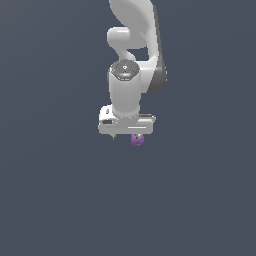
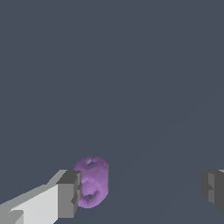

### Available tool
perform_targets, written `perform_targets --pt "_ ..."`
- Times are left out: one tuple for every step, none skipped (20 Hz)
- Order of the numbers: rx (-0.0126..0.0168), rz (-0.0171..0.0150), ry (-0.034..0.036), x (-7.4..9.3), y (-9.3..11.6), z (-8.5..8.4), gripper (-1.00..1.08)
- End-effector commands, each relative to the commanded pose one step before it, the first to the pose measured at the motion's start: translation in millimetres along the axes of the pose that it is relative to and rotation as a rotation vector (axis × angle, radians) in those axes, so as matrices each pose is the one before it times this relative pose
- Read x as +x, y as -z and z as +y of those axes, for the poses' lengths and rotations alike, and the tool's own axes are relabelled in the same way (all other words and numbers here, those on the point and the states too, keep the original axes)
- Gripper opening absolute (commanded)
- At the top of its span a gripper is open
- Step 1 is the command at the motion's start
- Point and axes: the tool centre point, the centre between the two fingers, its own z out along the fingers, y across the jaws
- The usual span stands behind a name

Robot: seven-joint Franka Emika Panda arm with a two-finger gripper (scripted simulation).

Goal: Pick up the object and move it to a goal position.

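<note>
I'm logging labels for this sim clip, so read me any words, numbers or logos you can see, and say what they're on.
There are none. The white gripper, the purple ball beside one finger, and the plain grey floor carry no readable text, number or logo in either view.

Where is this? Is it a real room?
Probably not: it looks like a computer simulation. There is only a flat, plain grey floor, a smooth white robot arm with its gripper open, and one small purple ball beside one finger.
</note>
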Motion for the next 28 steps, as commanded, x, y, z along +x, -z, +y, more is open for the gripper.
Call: perform_targets --pt "0.00000 -0.00022 0.00208 -2.22 -3.08 -2.97 1.00" --pt "0.00000 0.00000 0.00000 -1.36 -2.17 -1.04 1.00" --pt "-0.00014 0.00065 0.00072 -1.72 -2.17 -1.67 1.00" --pt "-0.00013 0.00058 0.00077 -2.00 -2.55 -1.91 1.00" --pt "-0.00007 0.00032 0.00061 -2.30 -3.03 -2.05 1.00" --pt "-0.00010 0.00049 0.00109 -2.66 -3.25 -2.57 1.00" --pt "-0.00008 0.00049 0.00109 -2.99 -3.60 -2.74 1.00" --pt "-0.00007 0.00062 0.00123 -3.35 -3.90 -2.98 1.00" --pt "-0.00004 0.00063 0.00123 -3.72 -4.24 -3.14 1.00" --pt "-0.00001 0.00060 0.00124 -4.11 -4.56 -3.32 1.00" --pt "0.00002 0.00072 0.00153 -4.55 -4.80 -3.64 1.00" --pt "0.00007 0.00082 0.00177 -4.98 -5.00 -3.90 1.00" --pt "0.00011 0.00070 0.00153 -4.94 -4.84 -3.63 1.00" --pt "0.00014 0.00069 0.00154 -4.71 -4.41 -3.40 1.00" --pt "0.00018 0.00068 0.00154 -4.45 -3.99 -3.17 1.00" --pt "0.00018 0.00055 0.00125 -4.15 -3.65 -2.79 1.00" --pt "0.00020 0.00054 0.00125 -3.86 -3.26 -2.57 1.00" --pt "0.00022 0.00054 0.00125 -3.55 -2.89 -2.37 1.00" --pt "0.00021 0.00046 0.00108 -3.21 -2.56 -2.07 1.00" --pt "0.00013 0.00026 0.00063 -2.84 -2.31 -1.64 1.00" --pt "0.00023 0.00045 0.00108 -2.52 -1.86 -1.69 1.00" --pt "0.00014 0.00026 0.00062 -2.13 -1.63 -1.27 1.00" --pt "0.00015 0.00026 0.00062 -1.76 -1.29 -1.09 1.00" --pt "0.00000 0.00000 0.00000 -1.34 -1.11 -0.59 1.00" --pt "0.00015 0.00025 0.00062 -1.00 -0.65 -0.74 1.00" --pt "0.00000 0.00000 0.00000 -0.58 -0.47 -0.25 1.00" --pt "0.00000 0.00000 0.00000 -0.19 -0.16 -0.08 1.00" --pt "0.00000 -0.00085 0.00048 0.93 0.66 0.29 1.00"
